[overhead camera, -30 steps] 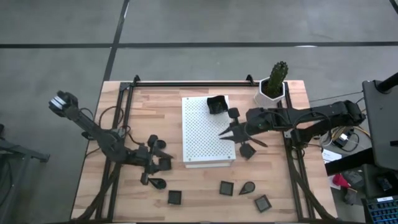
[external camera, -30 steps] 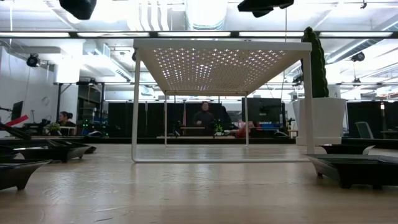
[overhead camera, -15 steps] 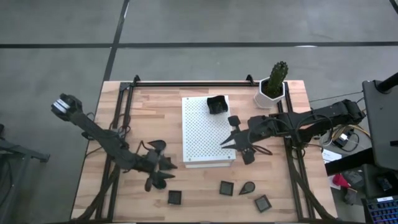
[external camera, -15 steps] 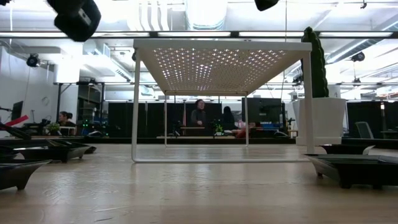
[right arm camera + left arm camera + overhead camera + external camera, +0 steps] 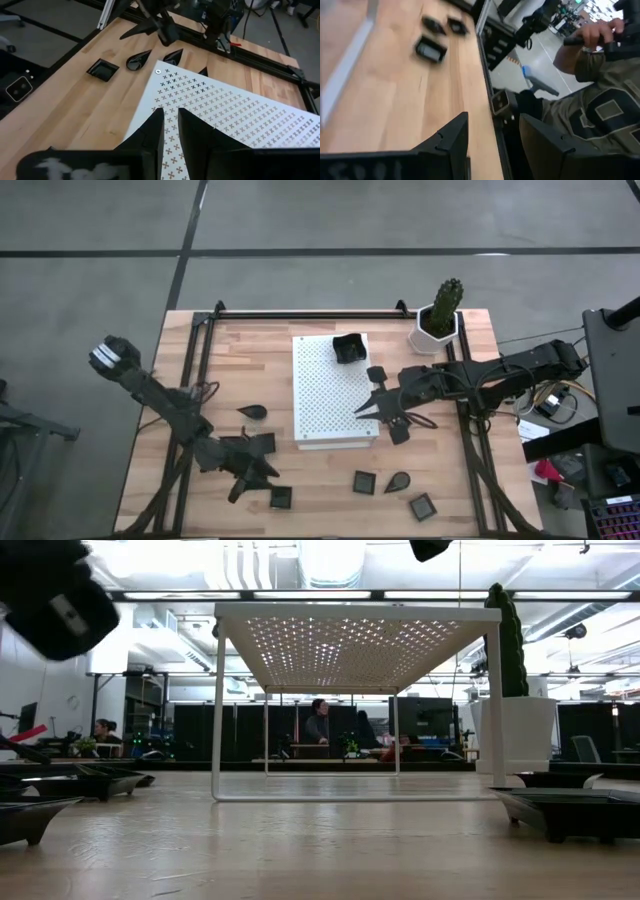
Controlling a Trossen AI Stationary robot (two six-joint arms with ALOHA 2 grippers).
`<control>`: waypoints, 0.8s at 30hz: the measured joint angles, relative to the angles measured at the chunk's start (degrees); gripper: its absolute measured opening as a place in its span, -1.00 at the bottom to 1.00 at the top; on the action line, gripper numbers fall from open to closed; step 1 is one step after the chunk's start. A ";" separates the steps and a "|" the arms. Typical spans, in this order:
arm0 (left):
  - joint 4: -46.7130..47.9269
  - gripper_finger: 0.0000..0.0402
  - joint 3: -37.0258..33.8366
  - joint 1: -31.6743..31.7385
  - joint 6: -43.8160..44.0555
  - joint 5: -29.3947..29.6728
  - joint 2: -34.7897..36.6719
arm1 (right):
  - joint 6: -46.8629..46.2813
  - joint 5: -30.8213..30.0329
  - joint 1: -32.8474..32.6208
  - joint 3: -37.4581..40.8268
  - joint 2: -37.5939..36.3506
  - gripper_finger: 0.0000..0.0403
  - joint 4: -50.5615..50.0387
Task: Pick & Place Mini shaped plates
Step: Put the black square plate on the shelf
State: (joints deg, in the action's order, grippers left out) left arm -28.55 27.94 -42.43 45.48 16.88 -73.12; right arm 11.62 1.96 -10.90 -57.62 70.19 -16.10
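Left gripper (image 5: 262, 471) is low at the table's front-left, fingers (image 5: 451, 137) partly open, nothing held, just beside a square plate (image 5: 281, 497). Right gripper (image 5: 368, 406) hangs over the white board (image 5: 330, 395), fingers nearly closed, empty. Other plates (image 5: 396, 480) are scattered along the front edge. Best approach: centre the jaws over one rim, drop straight down, then close.
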 joint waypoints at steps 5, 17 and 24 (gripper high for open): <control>-0.08 -0.15 0.00 -1.40 6.66 -0.10 -2.82 | -1.36 0.03 -0.41 0.52 0.00 -0.74 -0.01; -0.18 -0.15 0.22 -5.81 33.39 -0.54 -7.47 | -1.34 0.00 -1.27 0.85 0.00 -0.74 0.02; 0.30 -0.15 1.27 -5.94 46.53 -0.95 -12.70 | -1.33 -0.01 -1.51 1.57 0.00 -0.74 0.04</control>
State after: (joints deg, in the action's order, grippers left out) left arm -28.25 29.22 -48.37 92.00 15.93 -85.82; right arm 10.29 1.94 -12.40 -56.05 70.19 -16.06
